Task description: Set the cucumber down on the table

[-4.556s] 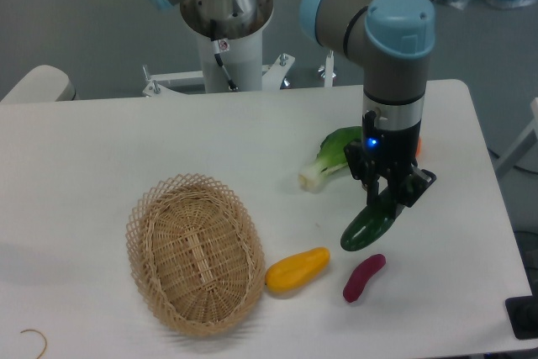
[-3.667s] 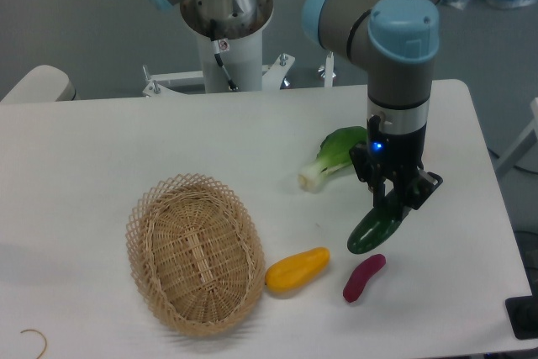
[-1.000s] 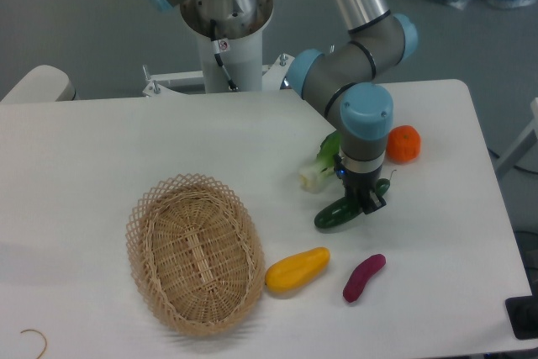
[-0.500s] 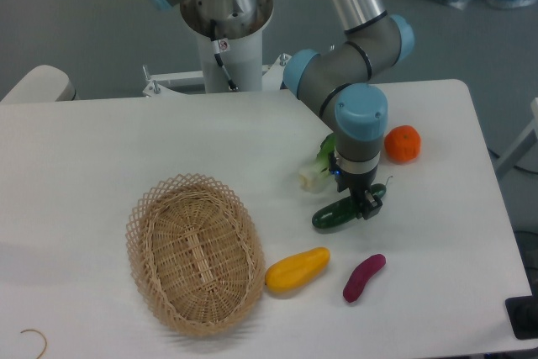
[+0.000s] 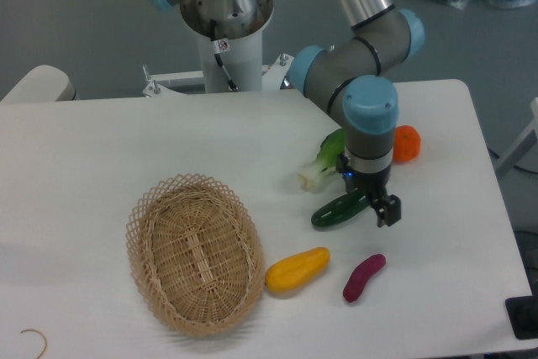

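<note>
Cucumber [image 5: 335,211] lies flat on the table [image 5: 109,149] right of centre, long axis running from lower left up toward the right edge, its right end under the gripper [image 5: 376,204], whose fingers look spread apart.

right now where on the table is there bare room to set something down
The table is bare along its back left, behind the wicker basket, and at the front right past the purple sweet potato. It is crowded around the gripper: cucumber, bok choy, orange, yellow vegetable.
</note>
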